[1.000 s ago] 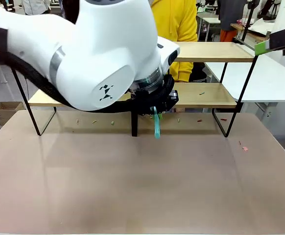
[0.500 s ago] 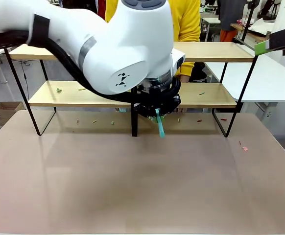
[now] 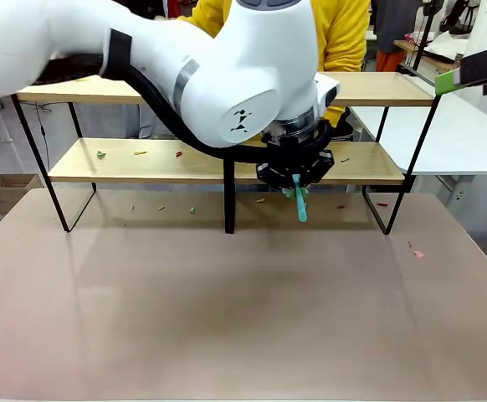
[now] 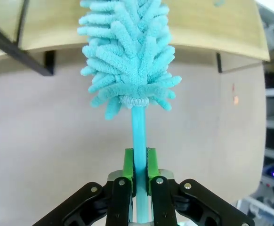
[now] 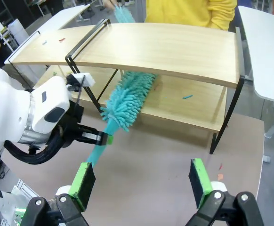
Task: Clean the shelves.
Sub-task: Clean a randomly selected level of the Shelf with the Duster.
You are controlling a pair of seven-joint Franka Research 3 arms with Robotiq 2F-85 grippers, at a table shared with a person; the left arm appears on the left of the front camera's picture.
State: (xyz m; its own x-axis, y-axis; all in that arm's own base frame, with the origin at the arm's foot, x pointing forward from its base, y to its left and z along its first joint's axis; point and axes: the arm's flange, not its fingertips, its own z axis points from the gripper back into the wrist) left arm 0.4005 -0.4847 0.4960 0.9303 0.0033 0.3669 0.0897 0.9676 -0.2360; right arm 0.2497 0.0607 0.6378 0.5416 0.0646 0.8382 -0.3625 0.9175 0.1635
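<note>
**One duster held, four boards in two tiers**

The left gripper (image 4: 140, 162) is clamped on the thin handle of a teal duster (image 4: 130, 61). The duster's fluffy head reaches between the two tiers. The right gripper (image 5: 141, 182) stands wide open. The shelves (image 3: 143, 163) stand at the far side of the table (image 3: 227, 318).

No legible text, numbers or labels; just a wordless black emblem (image 3: 242, 120) on the left arm (image 3: 227, 59)

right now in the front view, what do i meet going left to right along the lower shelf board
On the shelves: green scrap → yellowish scrap → red scrap → central upright → left gripper shut on the teal duster → small dark scrap
</note>
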